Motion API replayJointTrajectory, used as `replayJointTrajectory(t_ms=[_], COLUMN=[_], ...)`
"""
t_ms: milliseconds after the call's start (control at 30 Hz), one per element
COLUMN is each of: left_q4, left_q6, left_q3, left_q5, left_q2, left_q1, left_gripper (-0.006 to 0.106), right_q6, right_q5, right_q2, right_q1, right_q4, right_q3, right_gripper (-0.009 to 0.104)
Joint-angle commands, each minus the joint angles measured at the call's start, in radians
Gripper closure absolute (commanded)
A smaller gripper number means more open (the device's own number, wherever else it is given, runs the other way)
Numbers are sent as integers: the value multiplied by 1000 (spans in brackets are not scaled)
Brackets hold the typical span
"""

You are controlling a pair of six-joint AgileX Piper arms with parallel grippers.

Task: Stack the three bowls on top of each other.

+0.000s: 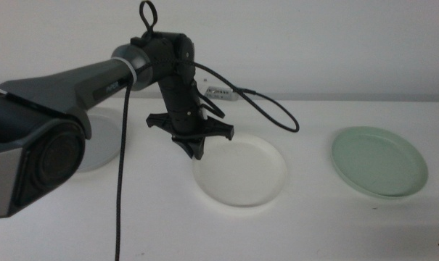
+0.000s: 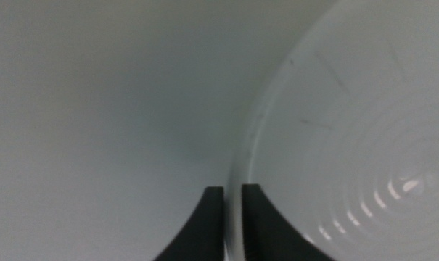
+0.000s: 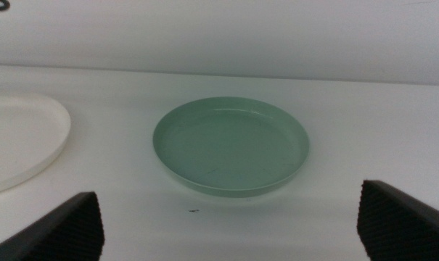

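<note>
The white bowl [image 1: 241, 170] sits mid-table. My left gripper [image 1: 196, 152] is starting to let go of its left rim, and the left wrist view shows the jaws [image 2: 232, 199] barely open around that thin rim, with the white bowl [image 2: 350, 145] spreading out beside them. The grey bowl [image 1: 103, 145] lies at the left, partly hidden behind the left arm. At the right rests the pale green bowl [image 1: 379, 161], alone. My right gripper [image 3: 230, 225] waits high, open wide and holding nothing, facing the green bowl [image 3: 231, 147], with the white bowl's edge [image 3: 16, 138] off to one side.
A black cable [image 1: 270, 109] loops from the left wrist across the back of the table to a small grey box [image 1: 219, 93]. Another cable [image 1: 120, 196] hangs down in front of the left arm. A white wall closes off the far table edge.
</note>
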Motion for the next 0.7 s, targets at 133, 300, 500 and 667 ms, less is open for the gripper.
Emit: replayJointTrajectory(t_ms=[133, 300, 500, 667], left_q4=[41, 171, 327, 307], left_q6=[6, 6, -59, -35], left_q3=[-13, -61, -61, -54], left_q5=[24, 96, 93, 93], left_q2=[12, -54, -214, -223], left_q1=[5, 9, 91, 273], left_gripper=[54, 17, 7, 7], right_q6=[-3, -3, -3, -3], right_q5=[-9, -9, -9, -9], right_q2=[-40, -40, -40, -40], right_q1=[-9, -9, -9, -9], right_q4=[-7, -7, -7, -7], right_q3=[44, 44, 44, 44], right_gripper=[2, 2, 2, 2])
